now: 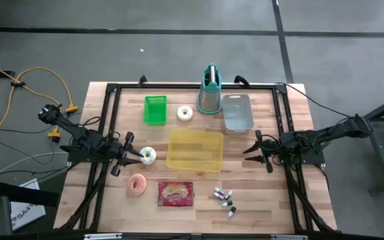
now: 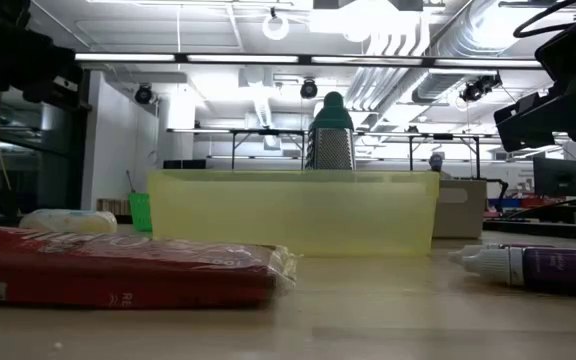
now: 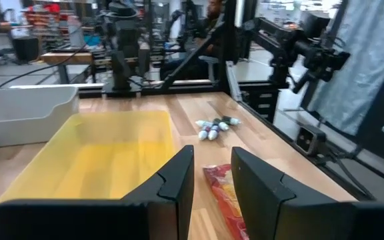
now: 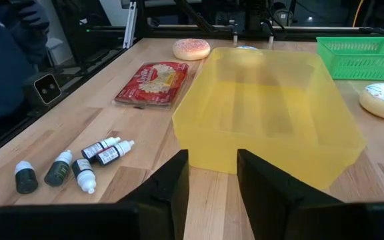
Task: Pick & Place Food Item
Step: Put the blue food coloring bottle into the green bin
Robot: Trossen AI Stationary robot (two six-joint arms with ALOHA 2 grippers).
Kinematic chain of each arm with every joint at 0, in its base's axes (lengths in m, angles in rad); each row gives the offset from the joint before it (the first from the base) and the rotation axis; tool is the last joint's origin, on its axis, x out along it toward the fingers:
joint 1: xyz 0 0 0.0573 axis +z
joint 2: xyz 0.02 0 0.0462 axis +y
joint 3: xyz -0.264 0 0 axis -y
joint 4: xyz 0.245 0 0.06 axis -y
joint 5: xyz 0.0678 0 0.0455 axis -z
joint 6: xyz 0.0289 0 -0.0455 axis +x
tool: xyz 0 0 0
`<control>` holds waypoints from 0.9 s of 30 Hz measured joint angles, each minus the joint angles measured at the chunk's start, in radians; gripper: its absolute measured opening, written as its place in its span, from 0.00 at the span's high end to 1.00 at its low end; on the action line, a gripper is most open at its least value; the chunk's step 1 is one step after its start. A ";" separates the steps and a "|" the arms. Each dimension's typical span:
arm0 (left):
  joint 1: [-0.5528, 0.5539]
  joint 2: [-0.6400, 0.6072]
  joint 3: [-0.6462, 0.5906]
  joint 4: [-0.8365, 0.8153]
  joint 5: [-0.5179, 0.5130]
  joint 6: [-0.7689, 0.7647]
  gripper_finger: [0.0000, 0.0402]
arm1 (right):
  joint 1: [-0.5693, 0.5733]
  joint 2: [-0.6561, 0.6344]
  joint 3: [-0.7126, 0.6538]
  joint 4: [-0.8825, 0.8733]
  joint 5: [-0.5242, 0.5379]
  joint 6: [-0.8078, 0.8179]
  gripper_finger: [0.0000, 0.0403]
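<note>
While no food lay in the yellow bin (image 1: 195, 149), the high view showed the left gripper (image 1: 134, 155) beside a white donut (image 1: 148, 155), the pink donut (image 1: 137, 185) untouched on the bench (image 1: 272, 200). Left wrist view: fingers (image 3: 179, 180) parted, empty. Right wrist view: right gripper (image 4: 213, 175) parted, empty, raised before the bin.

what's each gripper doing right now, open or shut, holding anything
Left gripper: open a little, nothing between the fingers, near the white donut.
Right gripper: open, holding nothing, facing the yellow bin.
</note>
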State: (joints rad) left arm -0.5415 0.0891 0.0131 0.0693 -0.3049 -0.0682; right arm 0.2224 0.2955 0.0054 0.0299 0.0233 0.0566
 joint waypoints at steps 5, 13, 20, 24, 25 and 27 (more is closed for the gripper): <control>0.000 0.035 0.026 -0.002 -0.067 -0.001 0.76 | 0.000 0.000 0.000 0.000 0.000 0.000 0.72; 0.000 0.245 0.156 -0.001 -0.078 -0.013 0.76 | 0.000 0.000 0.000 0.000 0.000 0.000 0.72; 0.000 0.520 0.317 0.024 -0.112 -0.008 0.76 | 0.000 0.000 0.000 0.000 0.000 0.000 0.72; 0.012 0.700 0.382 0.096 -0.121 0.043 0.76 | 0.000 0.000 0.000 0.000 0.000 0.000 0.72; 0.018 0.743 0.392 0.130 -0.121 0.051 0.76 | 0.000 0.000 0.000 0.000 0.000 0.000 0.72; 0.033 0.822 0.402 0.203 -0.116 0.061 0.76 | 0.000 0.000 0.000 0.000 0.000 0.000 0.72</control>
State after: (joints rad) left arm -0.5087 0.9111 0.4153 0.2721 -0.4209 -0.0076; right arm 0.2222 0.2955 0.0051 0.0296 0.0233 0.0563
